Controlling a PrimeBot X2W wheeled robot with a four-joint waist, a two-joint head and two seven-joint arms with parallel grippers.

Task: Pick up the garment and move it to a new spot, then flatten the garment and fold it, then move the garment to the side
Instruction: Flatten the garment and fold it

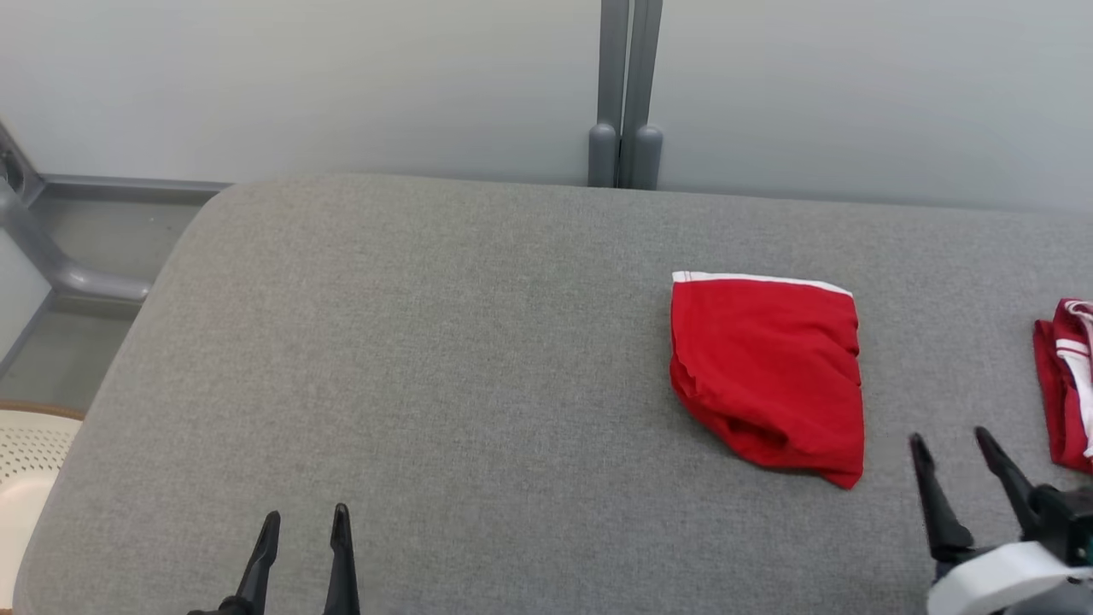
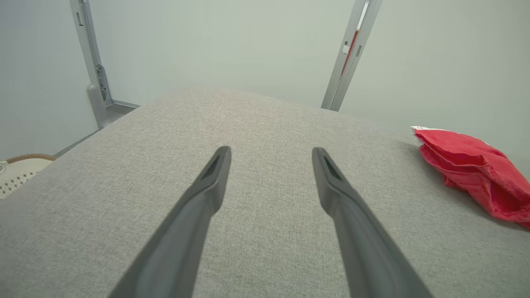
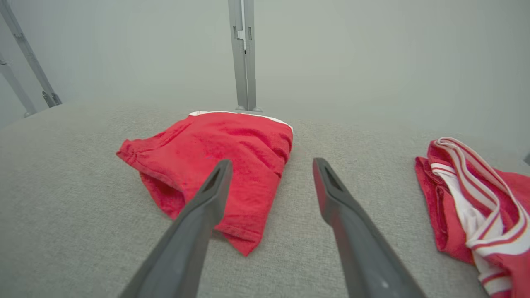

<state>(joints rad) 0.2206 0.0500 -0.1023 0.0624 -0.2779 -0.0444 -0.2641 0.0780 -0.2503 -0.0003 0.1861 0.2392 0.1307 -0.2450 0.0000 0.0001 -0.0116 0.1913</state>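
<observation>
The garment (image 1: 768, 371), a red piece with a white band along its far edge, lies folded on the grey padded table (image 1: 444, 342), right of centre. It also shows as the garment (image 3: 215, 161) and the garment (image 2: 476, 169). My right gripper (image 1: 949, 442) stands open just right of and nearer than the fold's near corner, touching nothing; the right gripper (image 3: 271, 165) holds nothing between its fingers. At the near left edge my left gripper (image 1: 306, 518) is open over bare cloth, seen again as the left gripper (image 2: 271, 153).
A second red garment with white stripes (image 1: 1067, 384) lies bunched at the table's right edge, and appears again as the striped garment (image 3: 476, 207). Grey frame posts (image 1: 625, 94) rise behind the table. A pale perforated basket (image 1: 26, 478) sits below the table's left edge.
</observation>
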